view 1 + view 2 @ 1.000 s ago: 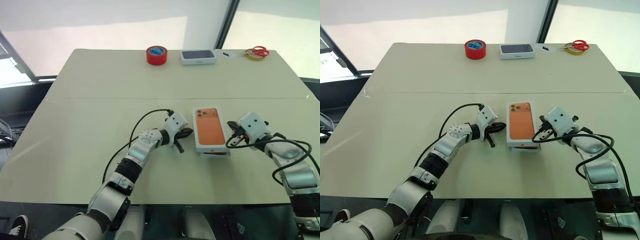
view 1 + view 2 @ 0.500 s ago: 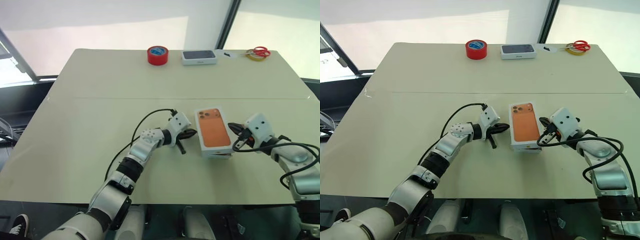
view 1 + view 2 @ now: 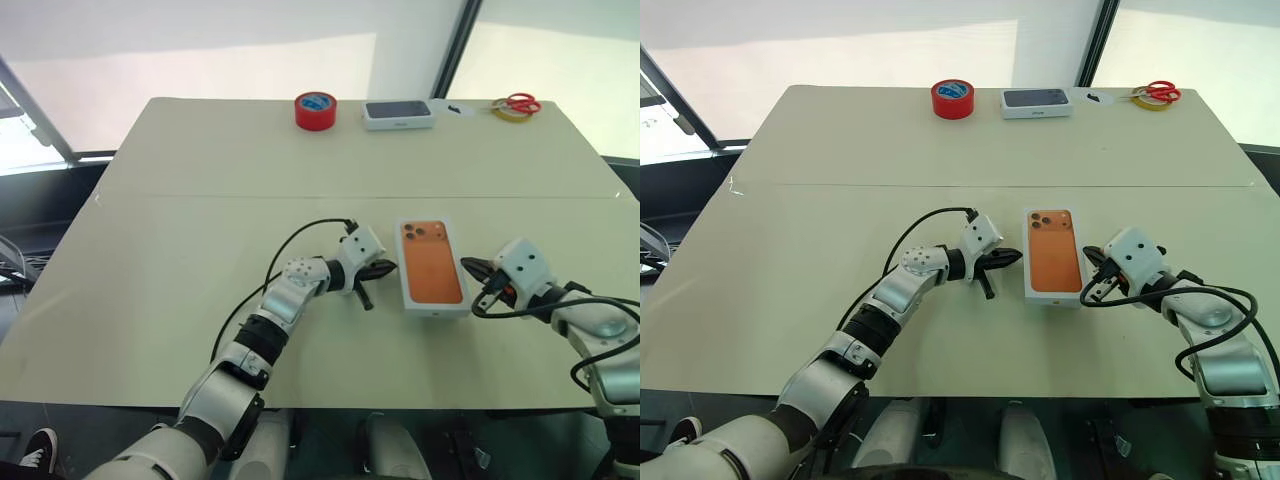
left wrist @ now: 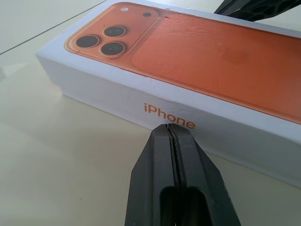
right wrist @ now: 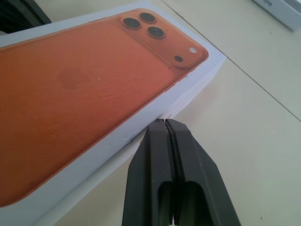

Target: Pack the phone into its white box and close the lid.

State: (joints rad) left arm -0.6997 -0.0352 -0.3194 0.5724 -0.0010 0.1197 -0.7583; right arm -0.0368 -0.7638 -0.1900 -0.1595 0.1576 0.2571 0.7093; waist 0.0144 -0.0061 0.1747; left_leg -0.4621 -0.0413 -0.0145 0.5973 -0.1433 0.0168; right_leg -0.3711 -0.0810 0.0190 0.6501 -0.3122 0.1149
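The lid sits on the box in the lower middle of the head picture, long side running up and down. The left gripper is just beside its left side, the right gripper just beside its right; both are pinched together, holding nothing. The left wrist view shows the printed side wall.
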